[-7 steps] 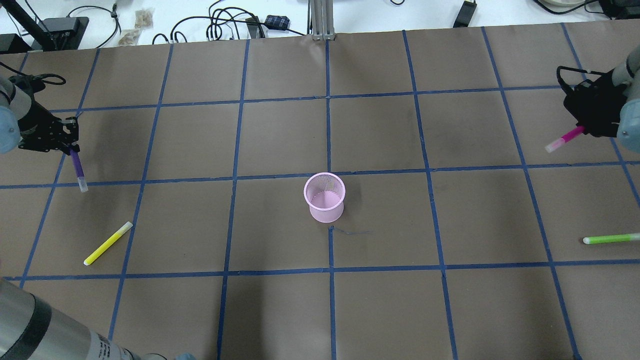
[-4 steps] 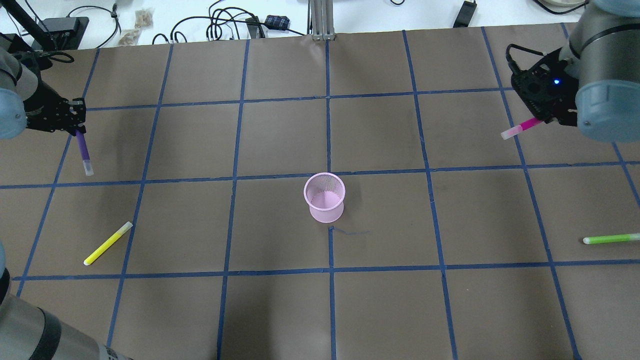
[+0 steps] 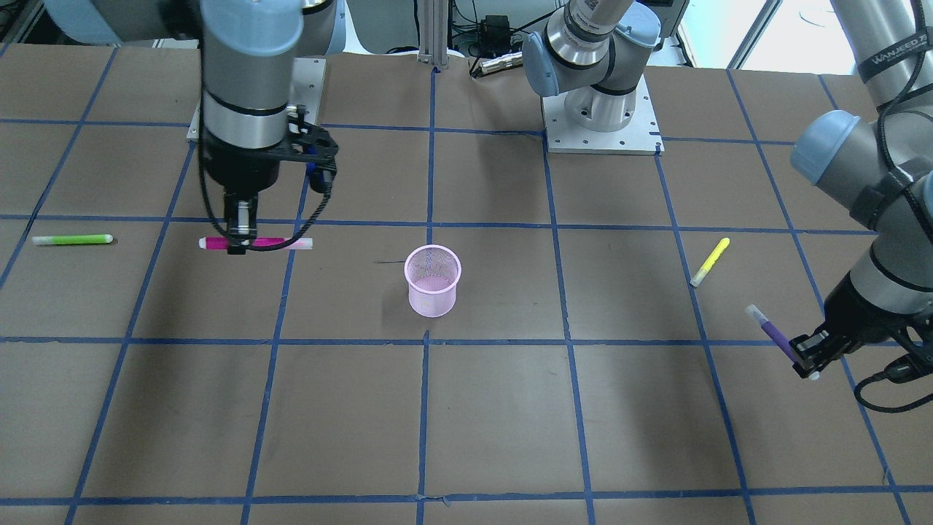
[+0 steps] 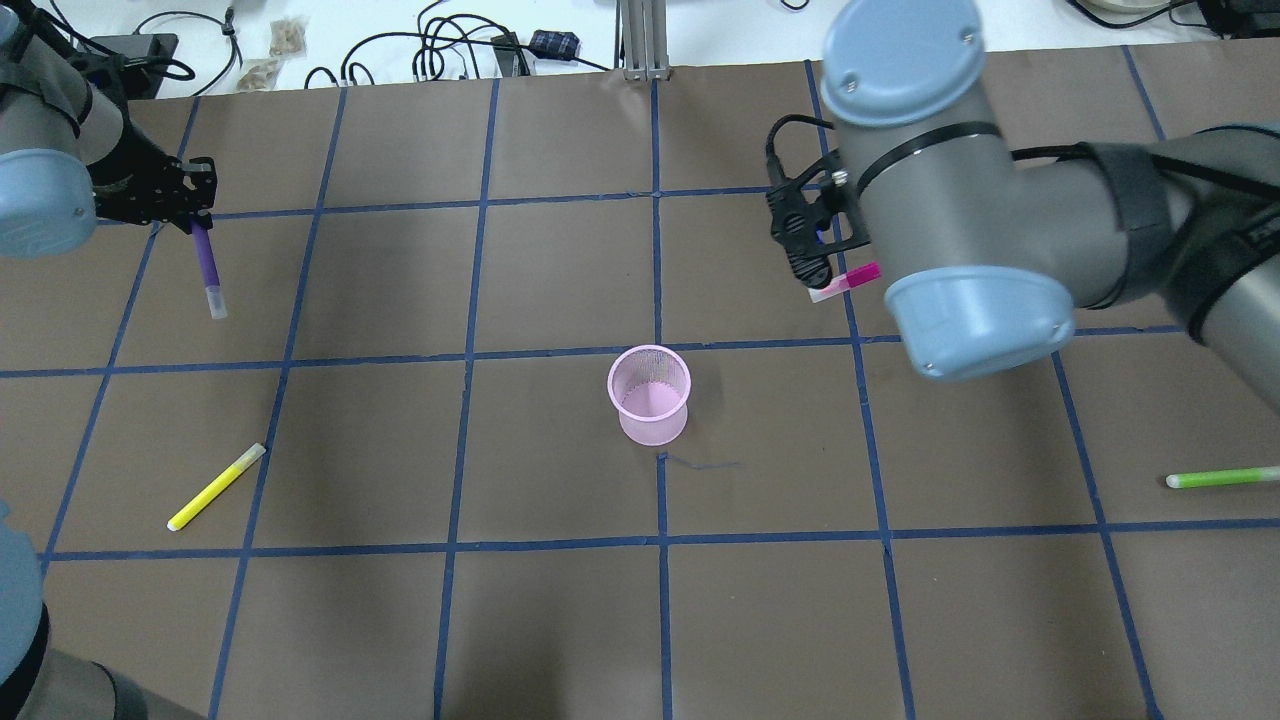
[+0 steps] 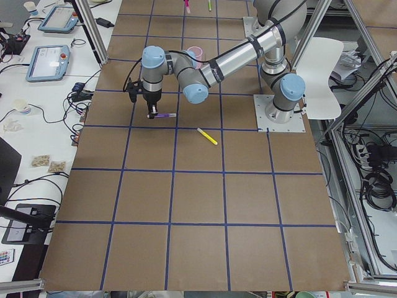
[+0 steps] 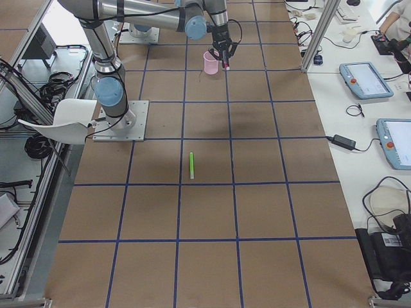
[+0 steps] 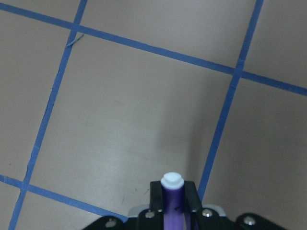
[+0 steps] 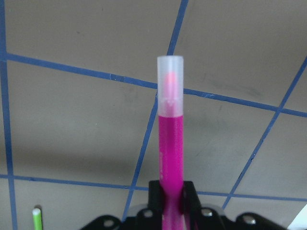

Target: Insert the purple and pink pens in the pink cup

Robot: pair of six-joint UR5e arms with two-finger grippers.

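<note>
Purple pen [image 4: 209,265] is clamped near one end in the left gripper [image 4: 197,222], its capped end jutting clear, presumably ready for carrying. Well off to that gripper's right stands the pink cup [image 4: 649,395], upright and empty. It is nearer the right gripper [image 4: 818,272], which pinches the pink pen [image 4: 846,283] mid-barrel and roughly level, so it likely needs tilting before insertion.

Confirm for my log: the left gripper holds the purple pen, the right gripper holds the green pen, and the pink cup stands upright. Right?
No. The right gripper holds the pink pen, as the right wrist-mounted view shows; the green pen lies ungripped. The left gripper does hold the purple pen, and the pink cup stands upright.
</note>
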